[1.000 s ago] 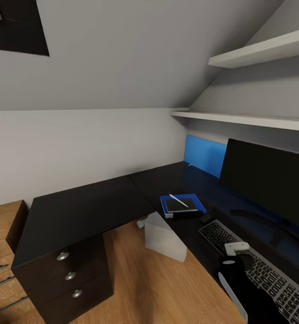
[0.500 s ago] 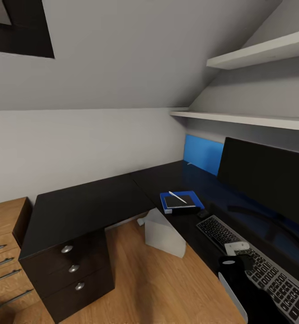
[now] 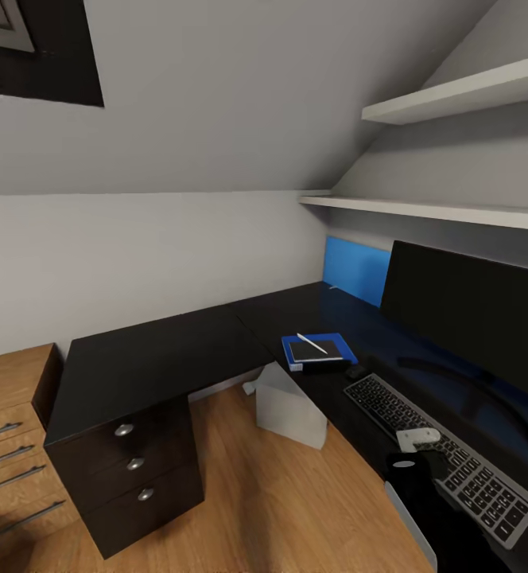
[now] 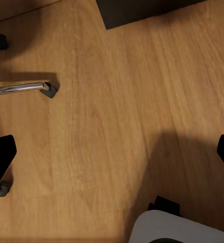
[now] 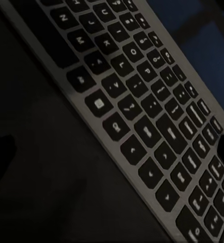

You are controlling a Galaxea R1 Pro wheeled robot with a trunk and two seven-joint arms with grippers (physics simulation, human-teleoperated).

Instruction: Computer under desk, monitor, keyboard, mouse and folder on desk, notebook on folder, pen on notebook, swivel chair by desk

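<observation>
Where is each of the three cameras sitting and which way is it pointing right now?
Head view: on the robot's head, looking forward and down at the desk corner, with the monitor, folder and keyboard; the right arm shows.
Left wrist view: on the left arm, facing down at the wooden floor and a chrome chair leg; dark fingertips at both edges.
Right wrist view: on the right arm, close above the keyboard.
Shared: head and right wrist views both see the keyboard.
</observation>
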